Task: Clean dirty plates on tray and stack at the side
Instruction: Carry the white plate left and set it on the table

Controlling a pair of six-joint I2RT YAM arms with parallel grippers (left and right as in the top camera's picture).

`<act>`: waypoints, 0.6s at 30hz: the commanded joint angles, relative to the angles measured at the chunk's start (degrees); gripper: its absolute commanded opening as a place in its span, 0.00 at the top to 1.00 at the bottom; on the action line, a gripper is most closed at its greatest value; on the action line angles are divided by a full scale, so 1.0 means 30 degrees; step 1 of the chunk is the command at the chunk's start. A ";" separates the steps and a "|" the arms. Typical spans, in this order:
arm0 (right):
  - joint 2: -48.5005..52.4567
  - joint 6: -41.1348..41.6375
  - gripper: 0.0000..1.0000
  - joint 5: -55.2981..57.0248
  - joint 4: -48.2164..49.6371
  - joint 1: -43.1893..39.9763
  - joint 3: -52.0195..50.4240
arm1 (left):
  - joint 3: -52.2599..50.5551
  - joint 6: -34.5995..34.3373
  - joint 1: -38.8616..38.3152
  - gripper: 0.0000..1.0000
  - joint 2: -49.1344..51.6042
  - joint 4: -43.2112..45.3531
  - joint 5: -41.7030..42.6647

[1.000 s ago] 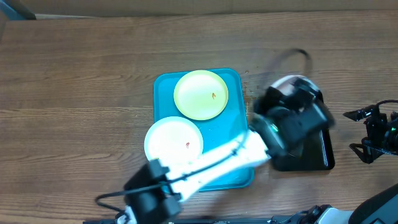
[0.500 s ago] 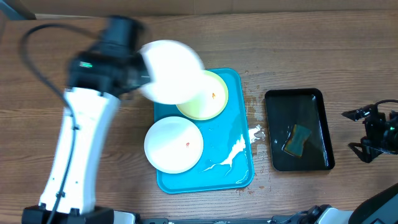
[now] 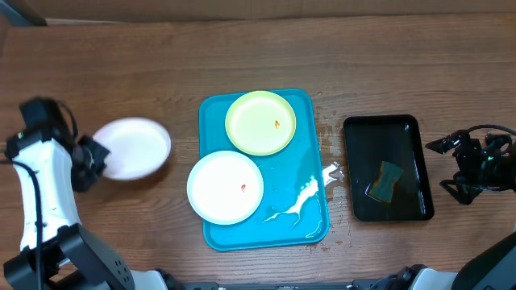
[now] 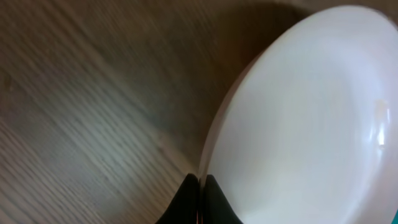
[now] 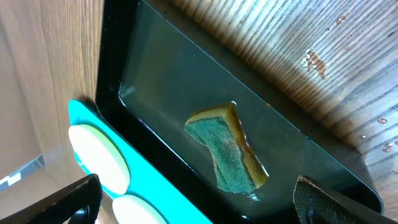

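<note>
Far left, on a wood-grain table [image 3: 121,64], the left arm's white casing curves up from the bottom edge. The left gripper [image 3: 95,155] has its dark fingers [image 4: 200,198] pinched tight on the thin rim of the first white plate [image 3: 133,147]. This plate is round, shallow, smooth and glossy, and it is held up over the table well left of the tray. The left wrist view shows it tilted with a dark shadow beneath.

In the middle lies the blue tray [image 3: 208,109], a bright plastic rectangle with rounded corners and a raised rim. The yellow-green plate [image 3: 260,122] sits in its far half, round, with a small orange speck. The second white plate [image 3: 226,187] sits in the near half with a small red speck, and its left edge overhangs the tray's rim. The two plates lie just beside each other. A white streaky smear [image 3: 300,197] runs across the tray's near right part.

Right of that, just beside the blue tray, is a smaller black tray [image 3: 379,121], rectangular and glossy, holding clear liquid. In it lies a sponge [image 3: 387,181], a yellow block with a rough green face.

Far right, the right gripper [image 3: 445,167] hovers apart from the black tray, its fingers spread wide with nothing between them.
</note>
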 commanded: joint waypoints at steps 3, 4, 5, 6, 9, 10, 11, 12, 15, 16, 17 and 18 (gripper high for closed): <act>-0.0350 -0.0168 0.00 0.0175 0.0029 0.0168 0.0408 | -0.2579 0.0226 0.1559 0.96 -0.0124 0.2499 -0.1137; -0.0350 -0.0299 0.00 0.0168 0.0029 0.0168 0.0408 | -0.2783 0.0233 0.1676 0.96 -0.0124 0.2761 -0.1129; -0.0350 -0.0525 0.00 0.0160 0.0036 0.0168 0.0408 | -0.2914 0.0240 0.1727 0.96 -0.0131 0.2936 -0.1071; -0.0350 -0.0678 0.00 0.0182 0.0051 0.0168 0.0408 | -0.2951 0.0240 0.1719 0.95 -0.0124 0.2973 -0.1056; -0.0350 -0.1435 0.00 0.0000 -0.0029 0.0175 0.0408 | -0.2892 0.1253 0.1581 0.76 -0.0131 0.3213 -0.0255; -0.0350 -0.2397 0.00 -0.0641 -0.0007 0.0204 0.0415 | -0.2688 0.2958 0.1530 0.69 -0.0138 0.3293 0.1661; -0.0350 -0.3060 0.00 -0.1173 0.0015 0.0219 0.0415 | -0.2470 0.3708 0.1494 0.62 -0.0138 0.3286 0.2922; -0.0357 -0.3628 0.00 -0.1756 -0.0007 0.0262 0.0415 | -0.2178 0.4306 0.1421 0.55 -0.0146 0.3286 0.4357; -0.0678 -0.4656 0.00 -0.2288 -0.0175 0.1086 0.0415 | -0.0619 0.6426 0.0692 0.44 -0.0189 0.2652 0.8830; -0.0852 -0.4648 0.00 -0.1843 -0.0270 0.1559 0.0415 | -0.0102 0.6878 0.0342 0.42 -0.0197 0.2229 0.9355; -0.1035 -0.4641 0.00 -0.1166 -0.0444 0.2157 0.0415 | 0.0525 0.7504 -0.0153 0.42 -0.0211 0.1639 0.9624; -0.1180 -0.4422 0.00 -0.0124 -0.0656 0.2892 0.0415 | 0.1027 0.8007 -0.0641 0.41 -0.0219 0.1122 0.9639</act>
